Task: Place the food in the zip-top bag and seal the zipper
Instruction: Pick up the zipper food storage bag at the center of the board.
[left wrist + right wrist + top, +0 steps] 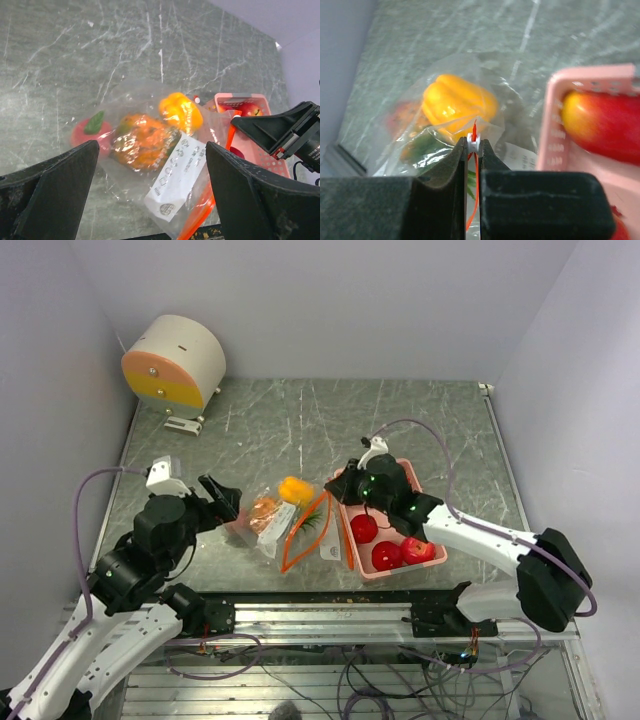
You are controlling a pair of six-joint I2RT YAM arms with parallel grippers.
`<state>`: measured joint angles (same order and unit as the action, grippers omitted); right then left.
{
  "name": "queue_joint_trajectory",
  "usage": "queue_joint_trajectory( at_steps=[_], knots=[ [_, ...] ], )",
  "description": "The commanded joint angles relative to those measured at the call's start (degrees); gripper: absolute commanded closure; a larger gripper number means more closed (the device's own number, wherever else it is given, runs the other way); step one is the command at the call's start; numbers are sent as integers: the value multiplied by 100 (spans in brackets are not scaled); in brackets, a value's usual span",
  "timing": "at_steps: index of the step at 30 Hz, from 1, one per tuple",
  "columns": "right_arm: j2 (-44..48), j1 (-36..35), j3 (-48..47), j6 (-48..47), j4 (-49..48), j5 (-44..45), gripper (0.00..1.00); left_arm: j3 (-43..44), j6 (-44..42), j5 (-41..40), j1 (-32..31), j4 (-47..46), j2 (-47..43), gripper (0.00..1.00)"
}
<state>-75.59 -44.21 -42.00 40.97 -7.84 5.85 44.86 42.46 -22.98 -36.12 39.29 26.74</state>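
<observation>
between the right jaws sits the bag's zipper point(475, 131) (pepper point(457, 102) just beyond).

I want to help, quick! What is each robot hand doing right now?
Left gripper: open, holding nothing.
Right gripper: shut on the zipper of the bag.

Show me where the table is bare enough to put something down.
Widest: the back of the table, between the drum on the left, the wall, and the bag and basket in front. A narrower strip lies right of the basket. Crowded: middle front, left tool beside the bag, right tool pinching its edge.
</observation>
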Motion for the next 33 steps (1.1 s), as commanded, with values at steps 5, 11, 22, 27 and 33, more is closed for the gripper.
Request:
queue_joint_trajectory(
  at_steps=[5, 11, 22, 27, 33],
  knots=[
    [376, 18, -1169, -1310, -347, -1596, 100, 1012, -1218, 405, -9, -553, -28, 2],
    [104, 22, -2247, -1723, -238, -3133, 100, 1638, -2422, 1386, -9, -1107, 199, 6],
    [-675, 34, -3901, -2885, 866, -5652, 100, 1716, -3935, 3710, -9, -1930, 861, 16],
    [-552, 39, -3971, -3418, 1361, -6073, 100, 1491, -4121, 3624, -9, -1995, 815, 14],
    [-345, 35, -3948, -4094, 1972, -6535, 100, 1193, -4626, 4577, -9, -1984, 495, 13]
  ],
)
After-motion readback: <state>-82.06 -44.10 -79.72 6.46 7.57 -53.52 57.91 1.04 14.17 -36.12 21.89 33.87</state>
